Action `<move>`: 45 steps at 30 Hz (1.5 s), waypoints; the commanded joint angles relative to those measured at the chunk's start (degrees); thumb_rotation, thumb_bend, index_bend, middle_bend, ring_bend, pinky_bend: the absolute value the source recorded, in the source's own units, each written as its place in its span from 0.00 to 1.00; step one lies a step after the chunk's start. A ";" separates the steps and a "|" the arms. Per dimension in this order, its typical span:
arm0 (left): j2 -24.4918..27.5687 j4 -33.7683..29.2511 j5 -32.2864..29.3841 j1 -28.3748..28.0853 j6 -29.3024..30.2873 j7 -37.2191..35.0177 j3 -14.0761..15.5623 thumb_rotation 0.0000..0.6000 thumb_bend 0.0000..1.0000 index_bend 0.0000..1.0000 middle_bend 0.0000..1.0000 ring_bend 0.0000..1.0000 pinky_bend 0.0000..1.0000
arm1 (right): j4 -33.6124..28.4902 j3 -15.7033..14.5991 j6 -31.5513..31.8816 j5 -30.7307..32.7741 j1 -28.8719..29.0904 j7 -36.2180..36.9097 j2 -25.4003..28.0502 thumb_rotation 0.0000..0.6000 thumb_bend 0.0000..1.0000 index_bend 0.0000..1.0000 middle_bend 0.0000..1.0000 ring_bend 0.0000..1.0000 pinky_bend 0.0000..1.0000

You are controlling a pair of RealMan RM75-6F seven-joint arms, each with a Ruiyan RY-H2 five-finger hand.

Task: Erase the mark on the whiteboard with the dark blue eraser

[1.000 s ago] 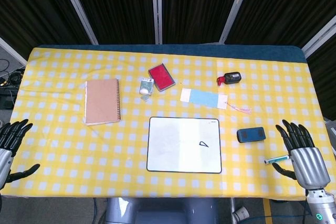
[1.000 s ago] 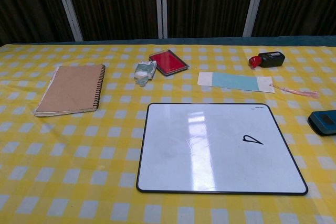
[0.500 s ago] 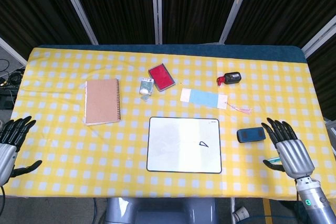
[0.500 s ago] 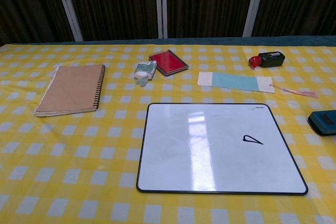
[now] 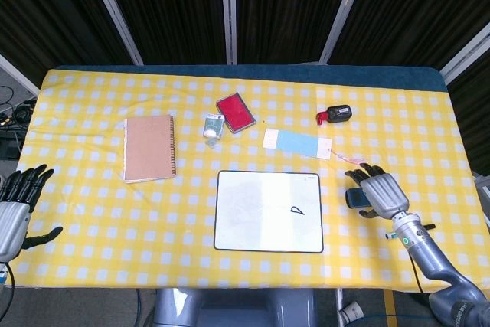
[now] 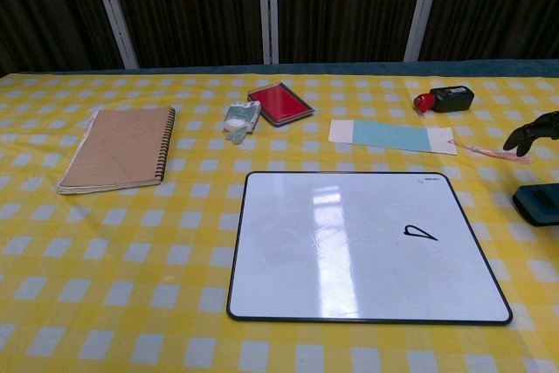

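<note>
Now the right hand [image 5: 380,189], fingers spread and holding nothing, hovers over the dark blue eraser [image 5: 354,198] beside the whiteboard [image 5: 268,210] edge.

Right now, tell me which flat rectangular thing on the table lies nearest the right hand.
The dark blue eraser, directly under the right hand, right of the whiteboard. The notebook and red pad lie far off.

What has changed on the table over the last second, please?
The right hand moved forward and inward, from the table's near right edge to above the dark blue eraser; it holds nothing yet. The left hand barely shifted. The whiteboard, its mark and the eraser stayed put.
</note>
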 commanded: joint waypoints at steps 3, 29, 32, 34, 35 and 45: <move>-0.59 0.67 -1.43 -0.51 -1.22 0.86 -0.32 1.00 0.00 0.00 0.00 0.00 0.00 | 3.00 -1.02 -1.62 -0.03 1.19 0.08 -0.94 1.00 0.00 0.24 0.26 0.14 0.24; -0.34 0.29 -0.71 -0.76 -1.18 0.36 0.04 1.00 0.00 0.00 0.00 0.00 0.00 | 23.79 -6.73 5.68 -6.72 1.32 8.53 -10.49 1.00 0.20 0.41 0.45 0.33 0.39; -0.36 0.32 -0.68 -0.76 -1.15 0.40 0.07 1.00 0.00 0.00 0.00 0.00 0.00 | 23.46 -6.55 6.55 -6.69 1.40 9.68 -10.46 1.00 0.26 0.45 0.49 0.37 0.43; -0.33 0.35 -0.76 -0.76 -1.12 0.33 0.04 1.00 0.00 0.00 0.00 0.00 0.00 | 22.85 -6.30 7.19 -6.63 1.47 10.22 -10.19 1.00 0.30 0.46 0.49 0.38 0.43; -0.31 0.35 -0.86 -0.76 -1.11 0.29 0.00 1.00 0.00 0.00 0.00 0.00 0.00 | 21.70 -5.83 8.17 -6.64 1.64 10.83 -9.70 1.00 0.31 0.46 0.49 0.38 0.43; -0.47 0.19 -1.29 -1.24 -2.00 0.59 -0.03 1.00 0.00 0.00 0.00 0.00 0.00 | 1.99 -2.75 7.82 -7.19 6.21 5.82 -3.26 1.00 0.52 0.46 0.50 0.38 0.44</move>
